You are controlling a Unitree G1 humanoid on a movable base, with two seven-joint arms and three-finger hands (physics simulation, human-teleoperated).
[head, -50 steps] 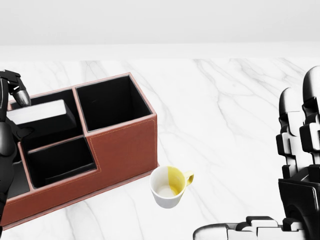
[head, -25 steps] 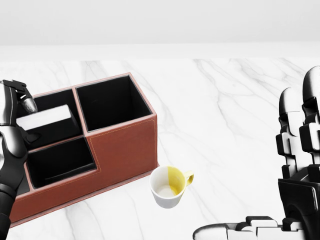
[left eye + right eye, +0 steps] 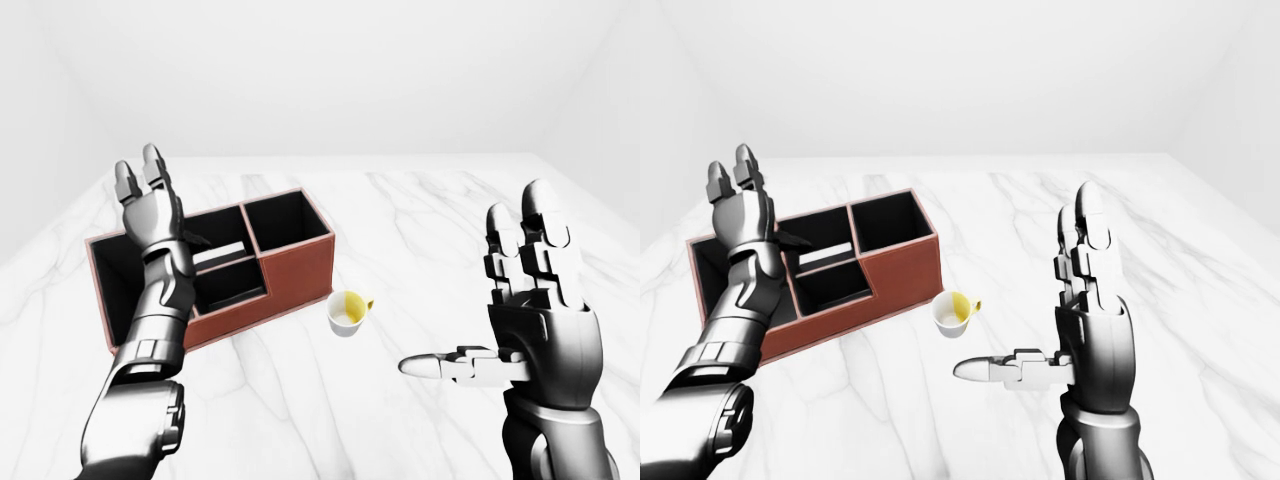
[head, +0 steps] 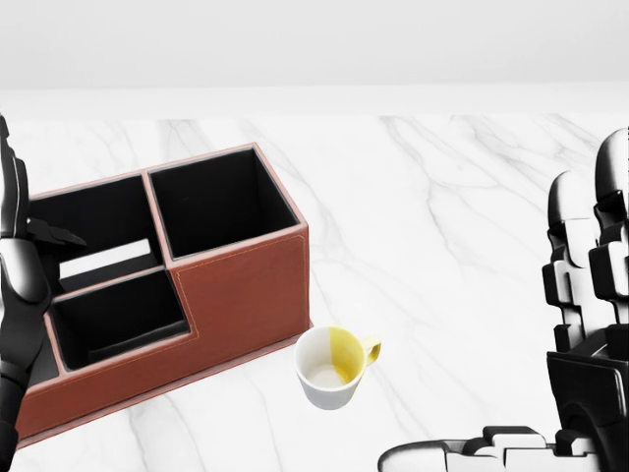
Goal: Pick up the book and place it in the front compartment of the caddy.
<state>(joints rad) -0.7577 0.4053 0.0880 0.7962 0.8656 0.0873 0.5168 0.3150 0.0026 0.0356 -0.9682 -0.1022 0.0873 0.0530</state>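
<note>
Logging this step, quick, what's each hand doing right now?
Left hand: open, holding nothing.
Right hand: open, holding nothing.

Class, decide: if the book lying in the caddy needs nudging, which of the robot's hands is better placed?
Left. The left hand is raised open directly above the caddy where the book lies; the right hand is open, to the right of the mug.

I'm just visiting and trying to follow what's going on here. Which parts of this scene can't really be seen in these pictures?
- book: only a pale strip shows in the head view; the caddy walls hide the rest.
- Caddy's left end: the left hand and its forearm cover it in the head view.
- right hand: cut off by the right edge in the head view.
</note>
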